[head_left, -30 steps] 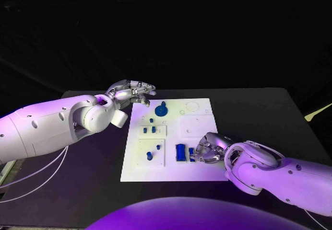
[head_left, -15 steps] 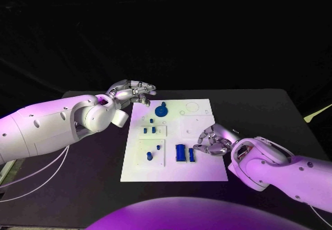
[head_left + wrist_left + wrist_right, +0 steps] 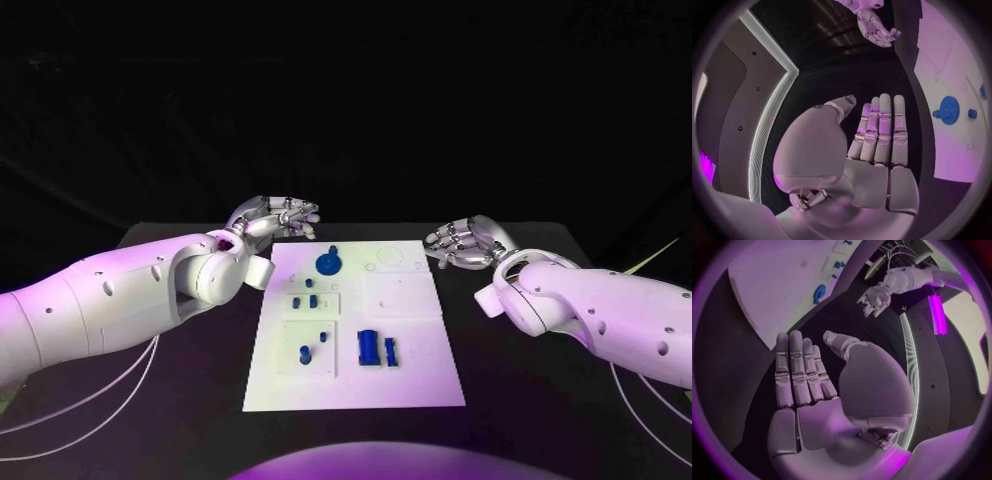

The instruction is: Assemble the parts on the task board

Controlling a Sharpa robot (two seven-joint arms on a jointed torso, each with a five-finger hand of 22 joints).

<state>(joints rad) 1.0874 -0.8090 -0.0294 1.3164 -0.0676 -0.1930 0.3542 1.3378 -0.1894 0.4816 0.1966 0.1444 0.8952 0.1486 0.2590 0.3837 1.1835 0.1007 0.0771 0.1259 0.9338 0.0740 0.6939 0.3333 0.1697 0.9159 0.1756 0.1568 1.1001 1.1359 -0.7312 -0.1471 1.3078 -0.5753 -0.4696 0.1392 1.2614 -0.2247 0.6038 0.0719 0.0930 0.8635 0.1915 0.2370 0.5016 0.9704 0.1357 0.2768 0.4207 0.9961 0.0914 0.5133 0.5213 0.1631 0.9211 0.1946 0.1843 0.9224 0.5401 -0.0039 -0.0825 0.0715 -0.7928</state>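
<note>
While both hands hang clear of the task board (image 3: 353, 390), nothing is being worked right now. The left hand (image 3: 274, 217) sits off the board's 11 o'clock corner and the right hand (image 3: 464, 240) off its 1 o'clock corner, both over bare black table (image 3: 173, 400). Both are empty: the wrist views show each palm flat with the fingers straight and nothing held. On the board, a blue disc part (image 3: 330, 265) sits near 12 o'clock. A small cluster of blue parts (image 3: 303, 298) lies at about 9 o'clock of centre, another pair (image 3: 307, 350) lower left at about 7, and two taller upright blue parts (image 3: 378, 348) stand side by side near 6. Judgement: most pieces look seated in recesses, so assembly seems well along. The pale round and square outlines on the board's right half, around 1 to 3 o'clock, look unfilled, so some slots may remain; too small to tell for sure. View differences: the head view gives the full board layout and both arms. The left wrist view shows finger posture clearly, plus the disc, a small peg (image 3: 972, 113) beside it, and the other hand across the table. The right wrist view confirms an empty palm and catches the board's far edge with the disc.
</note>
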